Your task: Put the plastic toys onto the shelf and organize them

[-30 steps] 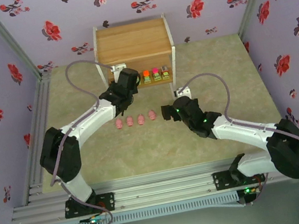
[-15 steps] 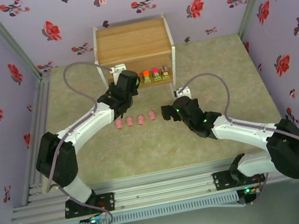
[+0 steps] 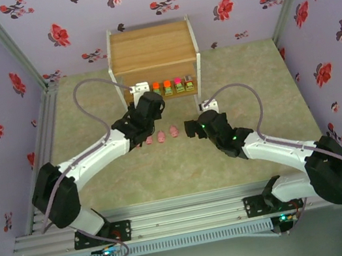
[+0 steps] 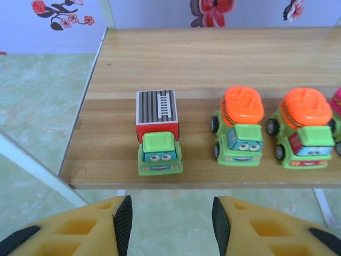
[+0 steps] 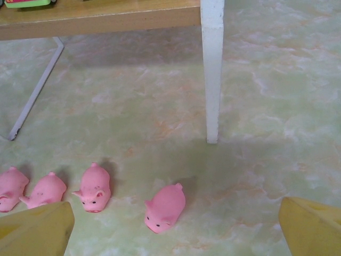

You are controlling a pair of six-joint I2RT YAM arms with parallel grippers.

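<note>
- Your left gripper [image 4: 169, 224] sits at the bottom centre of its wrist view. Its yellow fingers [image 4: 120, 226] stand a modest gap apart, with nothing between them.
- Straight above that gap, the striped-top truck [image 4: 158, 140] stands on the shelf [image 4: 213, 58], on its lower board near the front edge. It faces the camera and is clear of the fingers.
- To its right on the same board stand an orange-topped truck [image 4: 240, 128] and a second orange truck [image 4: 305, 128]. A pink-topped toy [image 4: 337, 106] is cut off by the right edge.
- Your right gripper [image 5: 176, 229] is spread wide and empty, with a finger in each lower corner.
- The nearest pig [image 5: 166, 208] lies on the table [image 5: 266, 133] just above the middle of that gap, untouched.
- Three more pigs [image 5: 95, 188] lie in a row to its left.
- A white shelf leg [image 5: 212, 69] stands at upper centre, beyond the pigs.
</note>
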